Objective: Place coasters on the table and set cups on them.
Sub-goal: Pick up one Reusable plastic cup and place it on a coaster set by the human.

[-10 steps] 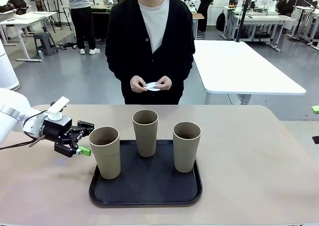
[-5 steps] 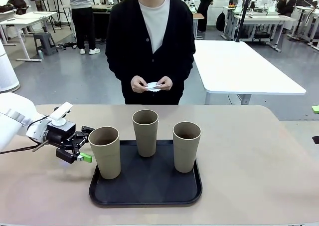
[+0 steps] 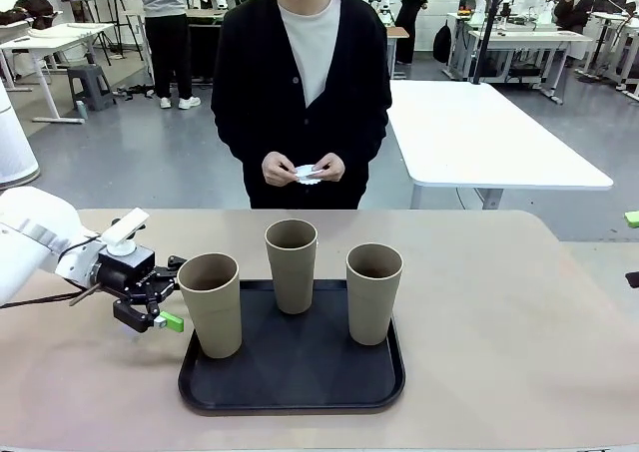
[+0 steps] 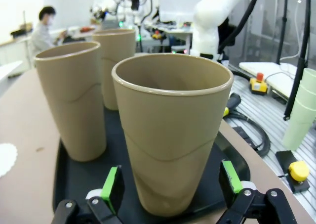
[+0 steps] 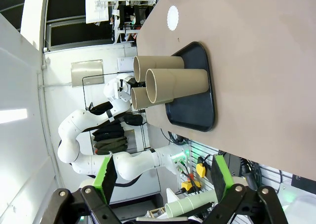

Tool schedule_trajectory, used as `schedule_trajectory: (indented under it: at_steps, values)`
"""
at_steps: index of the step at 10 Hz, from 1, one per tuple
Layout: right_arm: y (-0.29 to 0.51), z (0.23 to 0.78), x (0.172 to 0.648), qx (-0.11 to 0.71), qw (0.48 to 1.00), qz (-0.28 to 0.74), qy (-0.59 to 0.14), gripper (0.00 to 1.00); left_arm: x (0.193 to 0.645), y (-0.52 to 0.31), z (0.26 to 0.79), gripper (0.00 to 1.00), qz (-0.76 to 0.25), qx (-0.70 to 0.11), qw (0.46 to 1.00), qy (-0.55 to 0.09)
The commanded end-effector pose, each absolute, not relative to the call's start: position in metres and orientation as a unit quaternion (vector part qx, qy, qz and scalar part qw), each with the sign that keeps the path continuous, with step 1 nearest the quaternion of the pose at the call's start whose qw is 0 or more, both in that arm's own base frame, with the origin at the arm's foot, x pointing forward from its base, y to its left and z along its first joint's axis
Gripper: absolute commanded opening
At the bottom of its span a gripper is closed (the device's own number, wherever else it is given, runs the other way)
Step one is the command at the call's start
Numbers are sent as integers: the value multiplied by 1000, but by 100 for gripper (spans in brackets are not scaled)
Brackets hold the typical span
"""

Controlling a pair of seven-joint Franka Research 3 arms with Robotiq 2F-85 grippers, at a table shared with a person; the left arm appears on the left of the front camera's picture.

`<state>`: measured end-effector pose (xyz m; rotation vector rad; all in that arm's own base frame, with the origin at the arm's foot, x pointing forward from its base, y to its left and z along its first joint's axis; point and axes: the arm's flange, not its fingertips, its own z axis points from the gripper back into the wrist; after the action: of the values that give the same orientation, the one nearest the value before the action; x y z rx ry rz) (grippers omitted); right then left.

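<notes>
Three cups (image 3: 292,267) stand upright on the black tray (image 3: 290,404) at its 9, 12 and 3 o'clock, long axes vertical and rims up. The left end effector (image 3: 172,292) is just beside the 9 o'clock cup (image 3: 210,307), jaws spread. The right end effector (image 5: 160,179) is also spread wide. One coaster (image 5: 172,17) lies flat on the bench (image 3: 499,302). The person's hands (image 3: 303,170) hold more, but I cannot count them.

The tray (image 3: 300,364) is seen by all three cameras: frontally across the bench (image 3: 499,312), closely from its left, distantly from its right.
</notes>
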<state>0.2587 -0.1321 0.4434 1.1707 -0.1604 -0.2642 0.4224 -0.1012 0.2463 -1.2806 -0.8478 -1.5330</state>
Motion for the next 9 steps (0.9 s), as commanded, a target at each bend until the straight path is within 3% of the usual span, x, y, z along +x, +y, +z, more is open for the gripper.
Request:
schedule_trajectory:
  at_steps: [1,9]
  values:
    - [-133,443,260,557,818,-122,-78,100,427,-103,239,100,-637,-527,442,-348]
    - [-133,443,260,557,818,-122,-78,100,432,-145,232,100,-648,-538,432,-323]
